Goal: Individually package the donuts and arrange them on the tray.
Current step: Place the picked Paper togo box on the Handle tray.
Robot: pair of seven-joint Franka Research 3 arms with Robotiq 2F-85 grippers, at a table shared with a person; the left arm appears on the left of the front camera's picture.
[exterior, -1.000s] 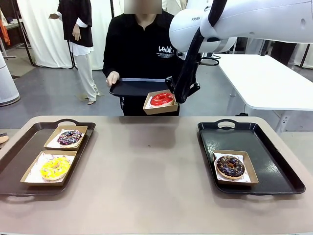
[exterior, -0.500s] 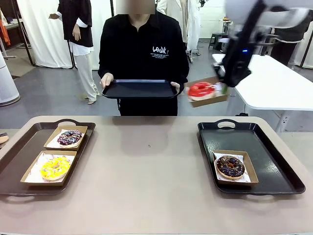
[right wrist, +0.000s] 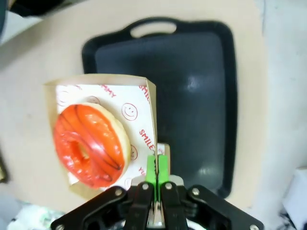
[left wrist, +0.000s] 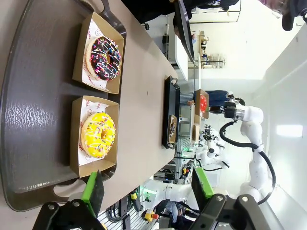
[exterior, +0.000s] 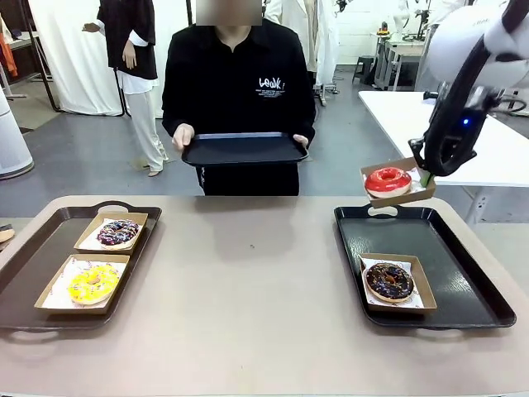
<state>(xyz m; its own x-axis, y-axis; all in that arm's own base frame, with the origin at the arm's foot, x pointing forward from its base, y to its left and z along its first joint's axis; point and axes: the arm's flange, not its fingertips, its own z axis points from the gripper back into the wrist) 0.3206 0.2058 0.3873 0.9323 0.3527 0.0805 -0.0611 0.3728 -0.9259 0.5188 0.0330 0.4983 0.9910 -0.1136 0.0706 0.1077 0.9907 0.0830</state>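
over rt tray [exterior: 483, 273], red donut [right wrist: 89, 143] box [right wrist: 144, 91] edge pinched, jaws shut

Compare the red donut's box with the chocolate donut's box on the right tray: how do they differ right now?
The red donut's box hangs in the air above the right tray's far end, pinched at its edge by the right claw; the chocolate donut's box rests flat on that tray, untouched. Both are shallow brown paper-lined boxes with one donut each.
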